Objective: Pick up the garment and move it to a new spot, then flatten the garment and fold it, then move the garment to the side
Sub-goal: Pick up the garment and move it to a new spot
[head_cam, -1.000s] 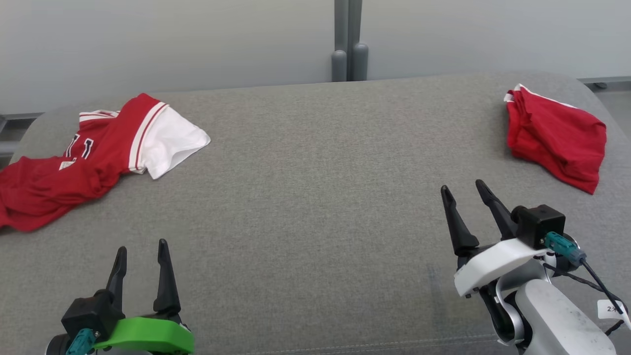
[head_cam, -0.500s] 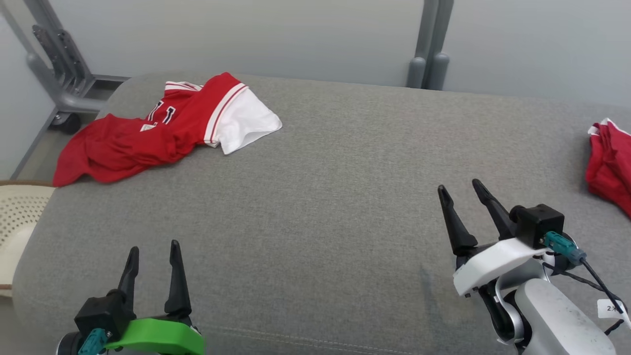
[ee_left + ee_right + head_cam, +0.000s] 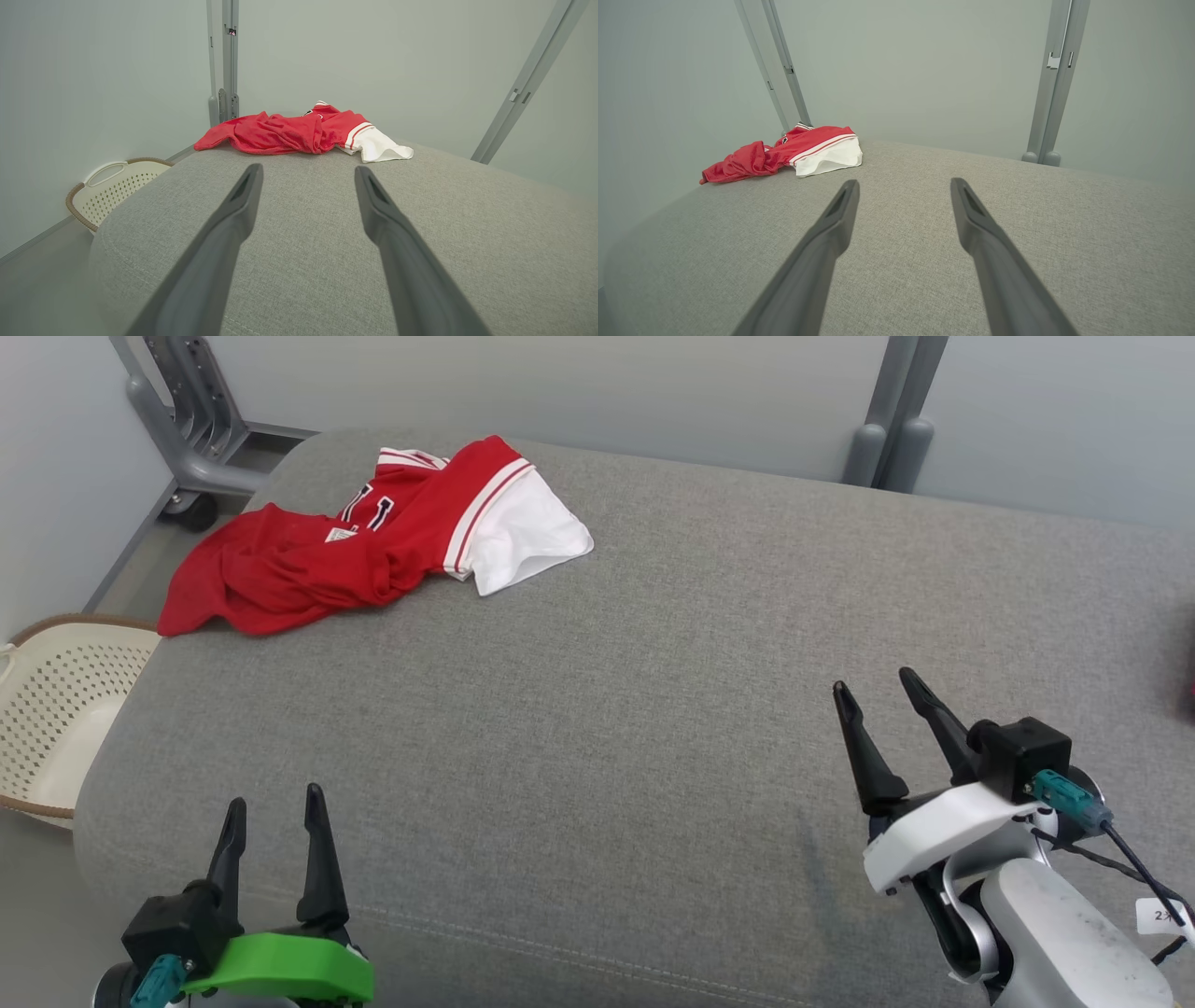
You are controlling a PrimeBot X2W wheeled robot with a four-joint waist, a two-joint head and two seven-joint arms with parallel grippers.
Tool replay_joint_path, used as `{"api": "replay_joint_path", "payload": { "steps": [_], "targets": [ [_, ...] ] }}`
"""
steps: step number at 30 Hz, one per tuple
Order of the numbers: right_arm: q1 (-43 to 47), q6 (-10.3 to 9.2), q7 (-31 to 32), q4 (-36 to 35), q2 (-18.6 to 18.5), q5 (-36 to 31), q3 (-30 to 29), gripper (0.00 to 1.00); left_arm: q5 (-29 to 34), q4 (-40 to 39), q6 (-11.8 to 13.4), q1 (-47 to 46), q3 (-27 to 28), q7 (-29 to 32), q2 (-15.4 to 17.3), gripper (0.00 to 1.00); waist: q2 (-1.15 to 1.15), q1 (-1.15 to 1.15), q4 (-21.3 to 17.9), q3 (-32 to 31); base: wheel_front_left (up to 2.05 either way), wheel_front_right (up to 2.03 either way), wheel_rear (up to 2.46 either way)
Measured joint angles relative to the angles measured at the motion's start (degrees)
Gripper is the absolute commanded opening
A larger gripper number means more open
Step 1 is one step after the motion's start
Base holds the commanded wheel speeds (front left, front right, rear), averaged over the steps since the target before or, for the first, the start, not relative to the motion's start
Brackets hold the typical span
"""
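Note:
The garment is a crumpled red jersey with a white sleeve and striped trim, lying at the far left corner of the grey padded table. The left wrist view has the garment straight ahead, well beyond the fingers; in the right wrist view the garment lies far off to the left. My left gripper hovers open near the table's front left edge, with nothing between its fingers. My right gripper stands open at the front right, also with nothing in it.
A cream perforated laundry basket sits on the floor left of the table; the left wrist view catches the basket too. Grey metal frame posts stand behind the table, and a wheeled frame at the back left corner.
The head camera has turned left: the whole scene slid right, the basket came into view and a second red cloth left at the right edge. Both grippers stay open and have shifted and turned a little.

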Motion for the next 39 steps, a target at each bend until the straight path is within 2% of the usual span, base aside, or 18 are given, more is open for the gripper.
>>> {"api": "replay_joint_path", "payload": {
  "steps": [6,13,24,35,39],
  "targets": [
    [-2.26,-0.02,1.26,-2.0,-1.93,-1.02,-1.04,1.0,-0.07,0.81,0.0,-5.43,-1.05,0.0,-0.07,1.0,0.0,0.0,-0.55,2.94,0.0,0.0,0.0],
    [-7.54,-0.07,3.2,-5.42,-4.22,-2.97,-1.63,1.0,1.24,5.01,0.0,-19.74,-0.14,2.59,-0.13,1.0,0.0,0.0,-1.71,7.42,0.0,0.0,0.0],
    [-15.31,0.0,5.92,-10.55,-5.41,-4.68,-1.8,1.0,2.44,15.86,0.0,-38.04,8.59,9.9,1.24,1.0,0.0,0.0,-6.25,13.64,0.0,0.0,0.0],
    [-20.06,0.1,8.09,-15.03,-6.22,-5.24,-2.34,1.0,7.45,27.32,0.0,-51.58,14.77,16.5,2.13,1.0,0.0,0.0,-12.86,21.34,0.0,0.0,0.0],
    [-21.18,0.2,8.67,-16.23,-6.72,-5.41,-2.63,1.0,10.92,31.29,0.0,-54.84,16.72,18.48,3.97,1.0,0.0,0.0,-14.9,24.47,0.0,0.0,0.0]
  ]
}}
